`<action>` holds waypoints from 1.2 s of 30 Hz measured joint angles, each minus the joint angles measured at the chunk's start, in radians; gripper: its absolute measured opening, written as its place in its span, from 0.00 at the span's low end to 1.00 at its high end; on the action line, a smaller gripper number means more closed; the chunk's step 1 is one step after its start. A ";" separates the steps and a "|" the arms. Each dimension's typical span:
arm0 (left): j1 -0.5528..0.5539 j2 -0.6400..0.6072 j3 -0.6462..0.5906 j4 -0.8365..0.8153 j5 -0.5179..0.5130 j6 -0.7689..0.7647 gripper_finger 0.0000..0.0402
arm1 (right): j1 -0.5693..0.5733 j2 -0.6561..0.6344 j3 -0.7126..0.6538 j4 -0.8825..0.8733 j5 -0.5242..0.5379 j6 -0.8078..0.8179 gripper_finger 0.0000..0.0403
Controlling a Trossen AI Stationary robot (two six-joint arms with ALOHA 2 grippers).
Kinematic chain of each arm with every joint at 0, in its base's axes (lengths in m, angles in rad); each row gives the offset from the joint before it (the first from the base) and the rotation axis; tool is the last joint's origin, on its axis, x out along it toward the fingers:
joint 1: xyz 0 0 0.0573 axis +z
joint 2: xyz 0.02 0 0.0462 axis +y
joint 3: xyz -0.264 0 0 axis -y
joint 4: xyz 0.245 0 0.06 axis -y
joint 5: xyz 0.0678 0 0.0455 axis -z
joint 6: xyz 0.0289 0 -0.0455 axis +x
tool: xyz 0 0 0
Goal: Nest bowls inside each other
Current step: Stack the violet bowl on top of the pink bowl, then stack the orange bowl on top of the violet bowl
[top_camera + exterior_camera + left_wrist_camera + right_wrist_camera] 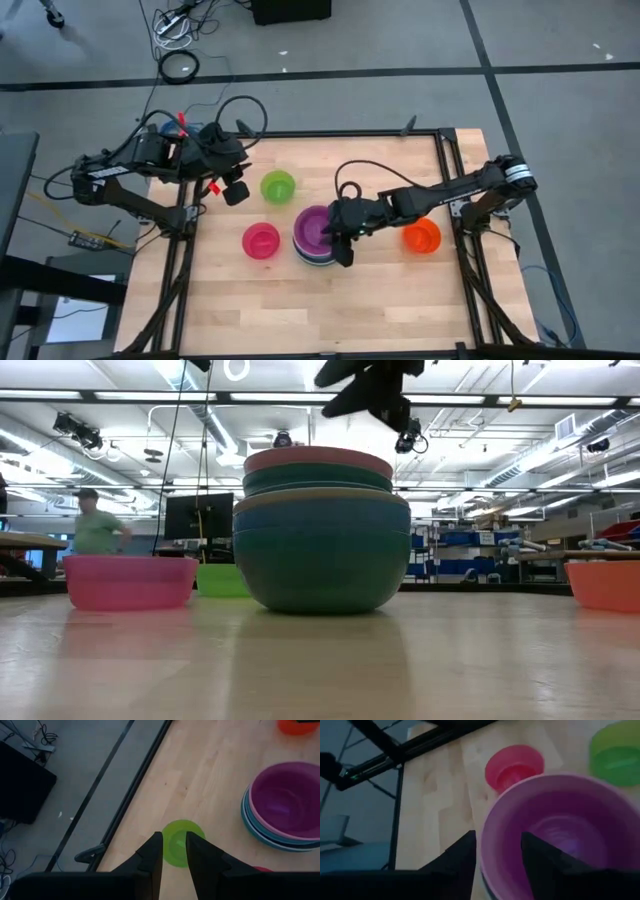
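Observation:
A stack of nested bowls [315,235] stands mid-table on its teal bottom bowl [322,565], with a purple bowl [565,830] on top. My right gripper [340,245] hovers open just above the stack's right side. In its wrist view one finger [462,857] stands outside the purple rim and the other [545,862] over the inside; in the low view the gripper [370,390] is clear of the stack. A lime green bowl [278,186], a pink bowl [261,240] and an orange bowl [421,236] rest apart on the table. My left gripper [236,192] waits open, raised at the far left, with the lime bowl [181,842] below it.
A black metal frame [440,150] runs along the table's edges. Bare wood lies across the near half of the table [330,310]. In the low view a person [95,525] shows in the room beyond the table.

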 joint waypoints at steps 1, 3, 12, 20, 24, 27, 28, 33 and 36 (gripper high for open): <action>0.000 0.000 0.000 0.000 0.000 0.000 0.23 | 0.001 -0.008 0.000 -0.005 0.014 0.000 0.36; 0.000 0.000 0.000 -0.002 0.000 0.000 0.23 | 0.003 -0.027 0.000 -0.031 0.045 -0.003 0.35; 0.000 0.000 0.000 -0.015 0.003 -0.004 0.23 | 0.041 -0.181 0.000 -0.596 0.268 0.235 0.33; 0.000 0.000 0.000 -0.017 0.003 -0.008 0.23 | 0.127 -0.213 -0.014 -1.210 0.099 0.733 0.34; 0.000 0.000 0.000 -0.016 0.003 -0.008 0.23 | 0.183 -0.212 -0.071 -1.130 0.043 0.787 0.36; 0.000 0.000 0.000 -0.016 0.003 -0.009 0.23 | 0.210 -0.212 -0.138 -1.015 0.028 0.808 0.37; 0.000 0.000 0.000 -0.016 0.002 -0.009 0.23 | 0.215 -0.211 -0.165 -0.972 0.027 0.815 0.37; 0.000 0.000 0.000 -0.016 0.002 -0.009 0.23 | 0.219 -0.211 -0.287 -0.835 0.031 0.847 0.37; 0.000 0.000 0.000 -0.016 0.002 -0.009 0.23 | 0.219 -0.211 -0.348 -0.775 0.024 0.858 0.37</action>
